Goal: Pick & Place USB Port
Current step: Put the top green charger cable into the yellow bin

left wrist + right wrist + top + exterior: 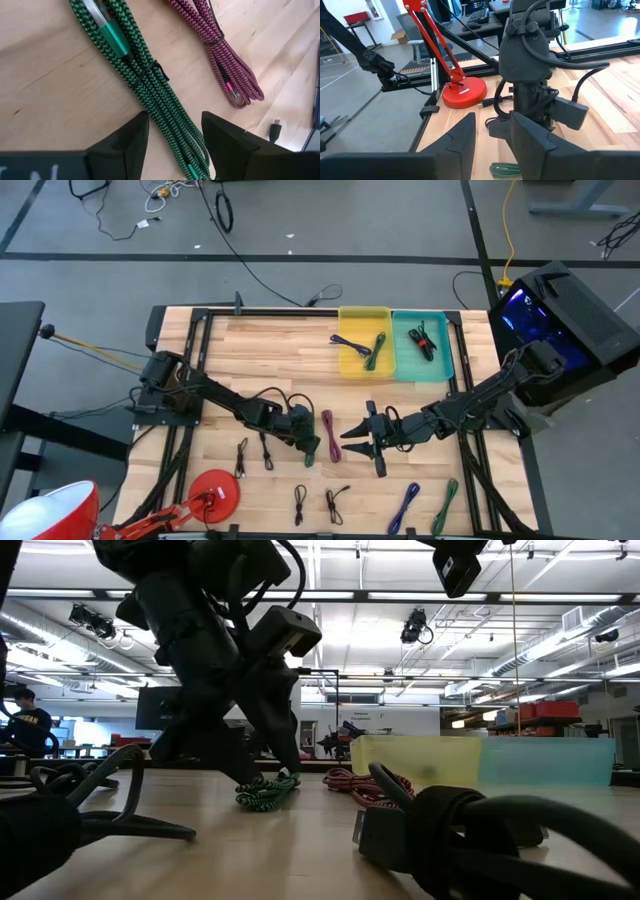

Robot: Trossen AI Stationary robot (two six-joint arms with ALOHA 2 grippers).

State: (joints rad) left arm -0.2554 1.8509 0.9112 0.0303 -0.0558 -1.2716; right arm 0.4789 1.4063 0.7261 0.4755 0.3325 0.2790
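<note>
**Green Cable Sits Between Open Claws**

Green cable (150, 85) lies flat on the wooden table (280, 345), tied in a bundle with a small black band. The left gripper (172, 135) is right over it, with its two dark fingers (125, 142) spread wide, one on each side of the cable. The claw is released and squeezes nothing. In the high view, the cable (309, 448) is near the middle of the table, a little toward 7 o'clock from the center.

Just beside it, toward 3 o'clock, lies a pink cable (330, 433), also bundled. The right gripper (362, 436) hangs near the pink cable at its 3 o'clock side. Its fingers stand partly apart and hold nothing.

At 12 o'clock on the table sit two bins side by side. The yellow bin (345, 315) holds a purple cable and a green one. The teal bin (445, 345) holds a black cable with some red.

Along the 6 o'clock edge lie more cables: black ones (300, 502), a blue one (406, 506) and a green one (447, 502). A red lamp base (215, 490) stands at 7 o'clock.
</note>
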